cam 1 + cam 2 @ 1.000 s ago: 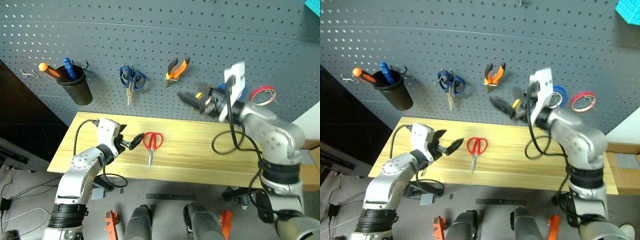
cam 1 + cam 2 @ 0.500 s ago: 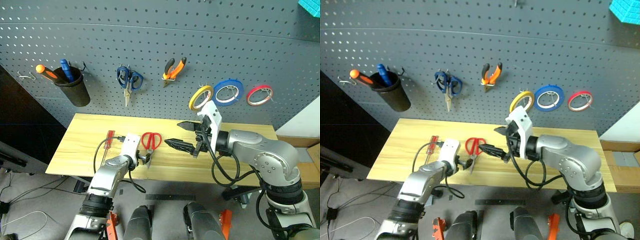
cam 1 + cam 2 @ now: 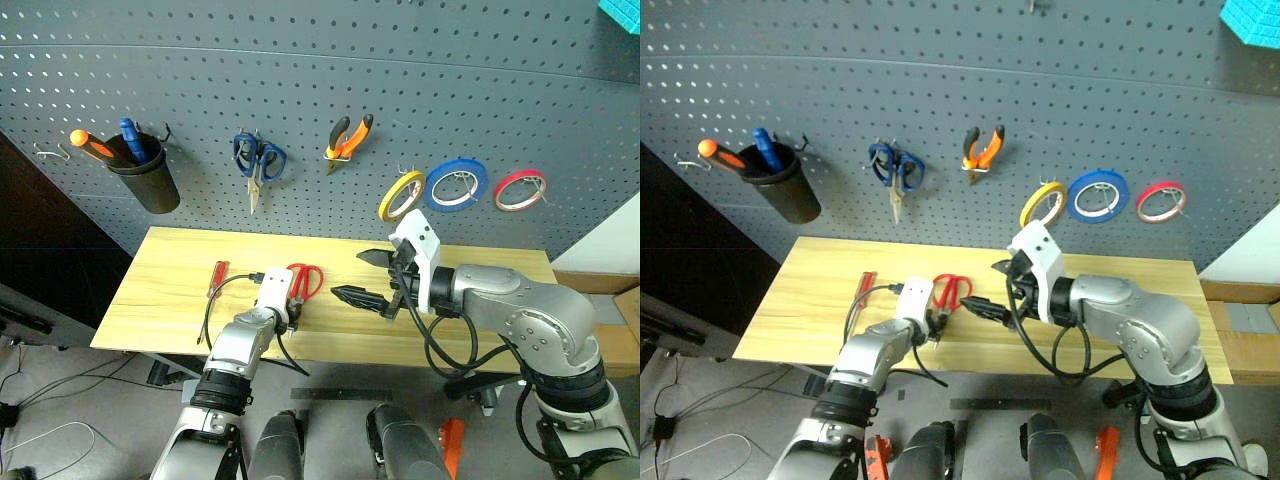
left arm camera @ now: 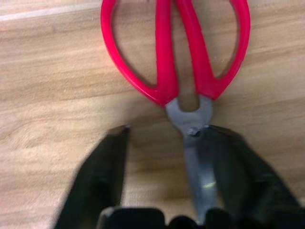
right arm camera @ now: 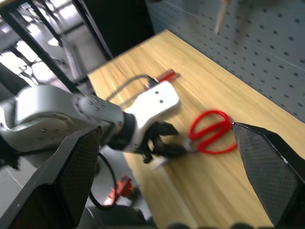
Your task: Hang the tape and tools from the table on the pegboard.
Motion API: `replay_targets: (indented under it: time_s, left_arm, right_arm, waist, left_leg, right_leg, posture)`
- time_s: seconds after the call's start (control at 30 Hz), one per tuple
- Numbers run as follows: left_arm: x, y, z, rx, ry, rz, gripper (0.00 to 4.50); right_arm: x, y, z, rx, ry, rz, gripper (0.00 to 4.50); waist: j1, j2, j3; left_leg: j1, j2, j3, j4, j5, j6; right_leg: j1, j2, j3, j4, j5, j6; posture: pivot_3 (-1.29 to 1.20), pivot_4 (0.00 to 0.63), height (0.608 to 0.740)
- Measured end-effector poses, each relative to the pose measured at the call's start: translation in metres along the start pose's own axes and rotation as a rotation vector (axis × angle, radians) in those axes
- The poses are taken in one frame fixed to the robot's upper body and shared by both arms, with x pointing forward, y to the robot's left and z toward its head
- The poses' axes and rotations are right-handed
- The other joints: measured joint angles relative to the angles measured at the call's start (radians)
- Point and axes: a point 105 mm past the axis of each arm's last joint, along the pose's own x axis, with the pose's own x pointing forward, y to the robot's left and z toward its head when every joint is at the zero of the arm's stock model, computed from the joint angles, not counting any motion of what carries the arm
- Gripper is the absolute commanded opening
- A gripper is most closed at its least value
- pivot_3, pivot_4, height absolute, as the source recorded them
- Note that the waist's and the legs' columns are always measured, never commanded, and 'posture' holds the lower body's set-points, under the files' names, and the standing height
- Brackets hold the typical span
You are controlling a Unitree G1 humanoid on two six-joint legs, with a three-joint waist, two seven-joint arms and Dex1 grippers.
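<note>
Left gripper (image 4: 164, 157) low on the table (image 3: 180, 280), fingers partly spread, straddling the blades of the red-handled scissors (image 4: 176, 52). One finger (image 4: 238, 167) against the blade just below the pivot; other finger (image 4: 102, 167) apart from it, bare wood between. No firm pinch visible. Scissors flat on the wood, red loops pointing away from the left gripper toward the pegboard (image 3: 320, 90).

Red-handled screwdriver (image 3: 215, 275) flat on the table, just outboard of the left gripper, near its cable.

Right gripper (image 3: 372, 277) above the table, fingers spread wide, nothing between them. Scissors and left gripper just ahead of it, between its two fingertips as seen from the right wrist.

On the pegboard, above and beyond the right gripper: yellow tape (image 3: 400, 194) on a hook, tilted; blue roll (image 3: 456, 184) and red roll (image 3: 520, 189) beside it. Pliers (image 3: 348, 141) with orange-and-black handles hung above the gap between the grippers. Blue-handled scissors (image 3: 258, 160) hung above the left gripper. Black cup (image 3: 150, 178) further outboard, holding the orange-handled screwdriver (image 3: 90, 144).
</note>
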Motion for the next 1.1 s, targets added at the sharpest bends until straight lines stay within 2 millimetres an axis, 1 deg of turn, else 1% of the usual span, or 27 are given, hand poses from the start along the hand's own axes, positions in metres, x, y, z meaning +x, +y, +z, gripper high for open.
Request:
replay_targets:
  time_s: [0.1,0.13,0.2,0.33,0.43,0.57,0.7,0.8,0.87,0.93,1.0,1.1]
  left_arm:
    - [0.0,0.001,0.001,0.001,-0.01,0.002,0.38]
    - [0.001,0.001,0.001,0.002,-0.013,0.002,0.24]
    - [0.001,0.001,0.001,0.0,-0.017,0.002,0.24]
    - [0.001,0.002,0.001,-0.002,-0.025,0.002,0.24]
    - [0.001,0.002,0.001,-0.019,-0.035,-0.006,0.24]
    - [-0.005,0.005,0.002,-0.064,-0.089,-0.012,0.24]
    - [-0.028,0.012,0.014,-0.01,-0.236,-0.011,0.24]
    - [-0.047,0.023,0.016,0.051,-0.319,0.004,0.24]
    - [-0.06,0.031,0.017,0.095,-0.393,0.032,0.24]
    - [-0.083,0.039,0.016,0.17,-0.499,0.073,0.24]
    - [-0.106,0.053,0.016,0.248,-0.575,0.146,0.24]
    - [-0.129,0.069,0.022,0.319,-0.658,0.248,0.24]
  right_arm:
    - [-0.003,-0.007,-0.006,-0.036,0.042,-0.043,4.5]
    - [-0.004,-0.009,-0.006,-0.048,0.05,-0.056,4.5]
    - [-0.006,-0.011,-0.007,-0.073,0.064,-0.067,4.5]
    - [-0.005,-0.006,-0.007,-0.121,0.076,-0.048,4.5]
    - [-0.005,-0.006,-0.005,-0.144,0.076,-0.049,4.5]
    - [-0.005,-0.006,-0.001,-0.165,0.069,-0.05,4.5]
    - [-0.007,-0.005,0.005,-0.189,0.055,-0.042,4.5]
    - [-0.011,-0.006,0.009,-0.205,0.045,-0.051,4.5]
    - [-0.013,-0.004,0.012,-0.217,0.034,-0.037,4.5]
    - [-0.016,-0.004,0.014,-0.23,0.028,-0.033,4.5]
    - [-0.021,-0.007,0.016,-0.244,0.024,-0.04,4.5]
    - [-0.022,-0.006,0.018,-0.261,0.011,-0.024,4.5]
  waist:
    - [-0.001,0.0,0.0]
    - [-0.001,0.0,0.0]
    - [-0.003,0.0,0.0]
    - [-0.006,0.0,0.0]
    - [-0.007,0.0,0.0]
    - [-0.009,0.0,0.0]
    - [-0.015,0.0,0.0]
    - [-0.021,0.0,0.0]
    - [-0.023,0.0,0.0]
    - [-0.026,0.0,0.0]
    - [-0.026,0.0,0.0]
    - [-0.023,0.0,0.0]
  left_leg:
    - [0.0,0.0,0.0,0.0,0.0,0.0]
    - [0.0,0.0,0.0,0.0,0.0,0.0]
    - [0.0,0.0,0.0,-0.001,0.0,0.0]
    - [0.0,0.0,0.0,-0.001,0.0,0.0]
    - [0.0,0.0,0.0,-0.002,0.0,0.0]
    - [-0.001,0.0,0.0,-0.002,-0.001,0.001]
    - [-0.001,0.0,0.0,-0.003,-0.001,0.001]
    - [-0.001,0.0,0.0,-0.004,-0.001,0.001]
    - [-0.001,0.0,0.001,-0.004,-0.001,0.001]
    - [-0.001,0.0,0.002,-0.004,-0.002,0.001]
    - [-0.001,0.0,0.002,-0.005,-0.002,0.001]
    - [0.0,0.0,0.002,-0.005,-0.002,0.001]
  right_leg:
    - [0.0,0.0,0.0,-0.001,0.0,0.0]
    - [0.0,0.0,0.0,-0.002,0.0,0.001]
    - [0.001,0.0,0.0,-0.002,0.0,0.001]
    - [0.001,0.0,0.0,-0.004,0.0,0.001]
    - [0.003,0.0,0.0,-0.008,0.001,0.002]
    - [0.003,-0.001,0.0,-0.009,0.001,0.001]
    - [0.003,-0.001,0.0,-0.01,0.001,0.001]
    - [0.003,-0.002,0.0,-0.01,0.001,0.001]
    - [0.003,-0.002,0.0,-0.01,0.001,0.001]
    - [0.002,-0.003,0.001,-0.011,0.001,0.001]
    - [0.002,-0.003,0.001,-0.011,0.001,0.001]
    - [0.002,-0.003,0.001,-0.011,0.001,0.001]
  posture:
    - [-0.11,0.223,0.74]
    - [-0.11,0.222,0.74]
    - [-0.12,0.219,0.74]
    - [-0.12,0.214,0.74]
    - [-0.12,0.209,0.74]
    - [-0.13,0.203,0.74]
    - [-0.14,0.204,0.74]
    - [-0.14,0.206,0.74]
    - [-0.14,0.207,0.74]
    - [-0.14,0.208,0.74]
    - [-0.13,0.208,0.74]
    - [-0.12,0.206,0.74]
